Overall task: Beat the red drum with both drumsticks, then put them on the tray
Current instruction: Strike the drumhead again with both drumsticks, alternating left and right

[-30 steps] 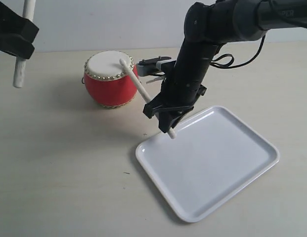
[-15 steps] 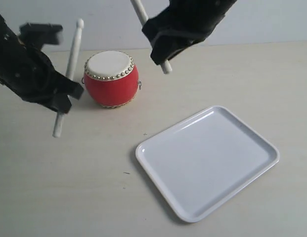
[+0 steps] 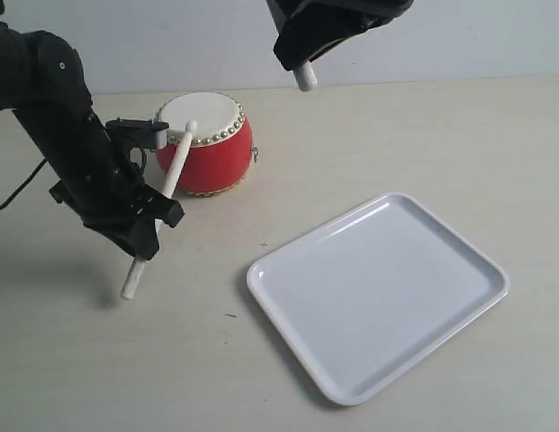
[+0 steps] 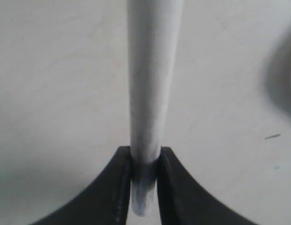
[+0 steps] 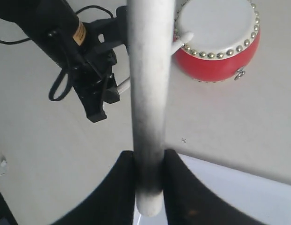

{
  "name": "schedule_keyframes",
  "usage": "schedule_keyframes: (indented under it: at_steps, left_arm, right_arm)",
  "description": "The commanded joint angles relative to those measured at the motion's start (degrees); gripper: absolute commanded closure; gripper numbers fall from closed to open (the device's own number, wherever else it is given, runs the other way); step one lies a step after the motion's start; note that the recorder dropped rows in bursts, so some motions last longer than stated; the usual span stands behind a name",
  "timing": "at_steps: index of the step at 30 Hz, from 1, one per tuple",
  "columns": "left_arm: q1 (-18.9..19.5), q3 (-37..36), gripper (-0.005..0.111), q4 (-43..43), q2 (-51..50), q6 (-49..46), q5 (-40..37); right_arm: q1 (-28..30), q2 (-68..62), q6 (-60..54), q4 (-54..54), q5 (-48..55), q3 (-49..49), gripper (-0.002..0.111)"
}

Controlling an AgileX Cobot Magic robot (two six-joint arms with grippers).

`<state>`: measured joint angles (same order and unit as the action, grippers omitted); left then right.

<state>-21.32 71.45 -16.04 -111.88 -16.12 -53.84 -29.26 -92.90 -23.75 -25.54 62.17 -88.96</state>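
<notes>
1. Layout as a whole shows only in the exterior view: red drum [image 3: 211, 162] stands at the back of the table [image 3: 90, 369]; tray [image 3: 378, 297] lies nearer the camera, toward the right of that view and apart from the drum; the right gripper [image 3: 300, 49] is cut off by the top edge, with only the butt of the right drumstick [image 3: 305, 79] poking out below it.
2. Right wrist view adds the shaft of that stick running out from between the jaws, high over the drum and one corner of the tray; left wrist view gives only stick, jaws, tabletop and a sliver of the tray's edge.
3. Tray sits flat on the table, its white floor plain from rim to rim; both drumsticks are outside it, one in each gripper.
4. Left gripper [image 3: 146, 232] is low, beside the drum; its jaws are clamped on the lower part of the left drumstick [image 3: 174, 171]; the stick slants up to the drum, its knob tip at the near rim of the skin; contact cannot be told.
5. Right gripper's jaws pinch the right drumstick near its butt, raised well above the table.
</notes>
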Motion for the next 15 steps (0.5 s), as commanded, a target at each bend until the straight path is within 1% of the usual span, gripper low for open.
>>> schedule_keyframes:
  at_steps: [1,7,10,13,15]
  left_arm:
    - [0.07,2.26,0.107,2.53,5.43,2.25,-4.77]
    - [0.07,2.26,0.107,6.88,15.37,6.12,-7.97]
    - [0.07,2.26,0.107,7.24,19.49,6.37,-8.36]
    - [0.07,2.26,0.107,7.24,22.58,6.37,-8.36]
    - [0.07,2.26,0.107,7.03,23.38,6.37,-8.36]
  right_arm:
    - [-0.12,-6.8,-0.62,2.09,-0.73,0.04,0.108]
    - [-0.12,-22.22,-1.7,1.83,-0.16,0.04,0.108]
    - [-0.12,-29.61,-2.05,1.97,0.66,0.04,0.108]
    - [-0.12,-33.58,-1.79,3.53,1.33,-0.06,0.108]
    - [-0.12,-33.86,-1.56,3.85,1.23,-0.06,0.108]
